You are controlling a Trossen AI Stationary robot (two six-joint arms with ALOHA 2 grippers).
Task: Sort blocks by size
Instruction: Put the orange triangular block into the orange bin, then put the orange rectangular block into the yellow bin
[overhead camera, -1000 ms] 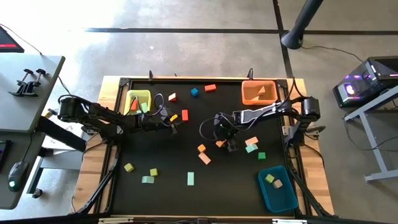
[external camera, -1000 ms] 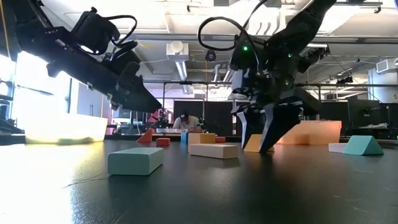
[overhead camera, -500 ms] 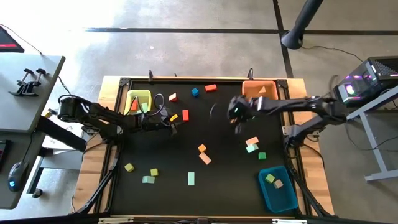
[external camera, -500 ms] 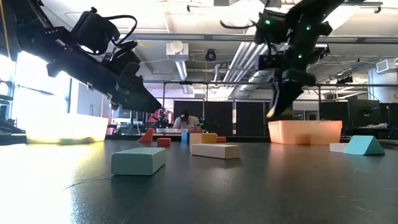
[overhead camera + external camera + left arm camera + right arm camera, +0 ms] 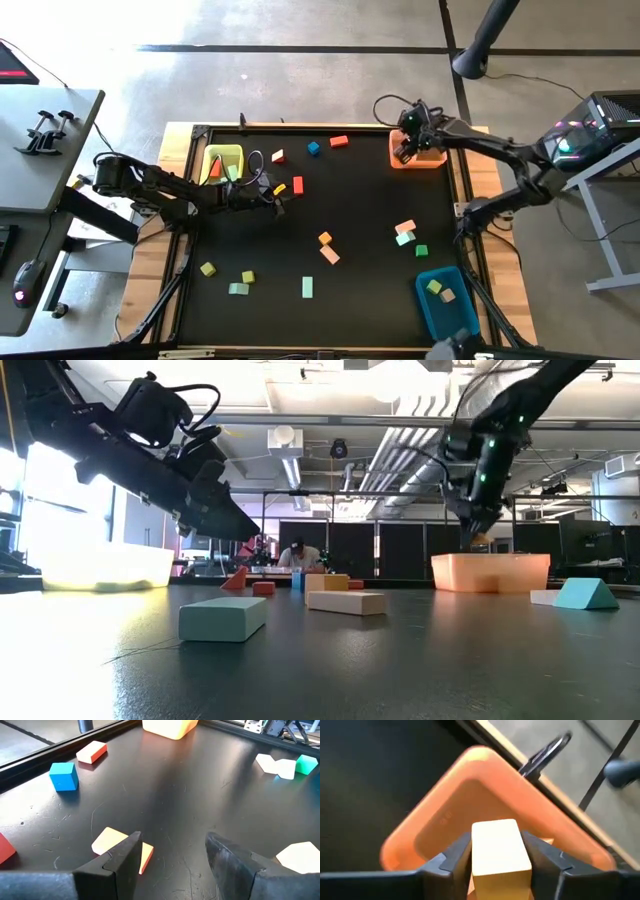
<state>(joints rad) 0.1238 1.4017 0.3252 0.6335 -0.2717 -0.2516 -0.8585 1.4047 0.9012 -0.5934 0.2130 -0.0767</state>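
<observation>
My right gripper (image 5: 497,862) hangs over the orange rectangular plastic bin (image 5: 408,158) at the upper right of the high view, its fingers (image 5: 451,860) pinching a pale yellow-tan wooden block (image 5: 497,851) from both sides (the bin's floor shows directly beyond the block). In the low view that gripper (image 5: 480,532) sits just above the bin's rim (image 5: 490,572). My left gripper (image 5: 172,855) hovers low over the black table (image 5: 360,250) left of centre, fingers spread apart on nothing, a red rectangular block (image 5: 120,847) just beyond one fingertip. Other small coloured blocks lie scattered across the table.
</observation>
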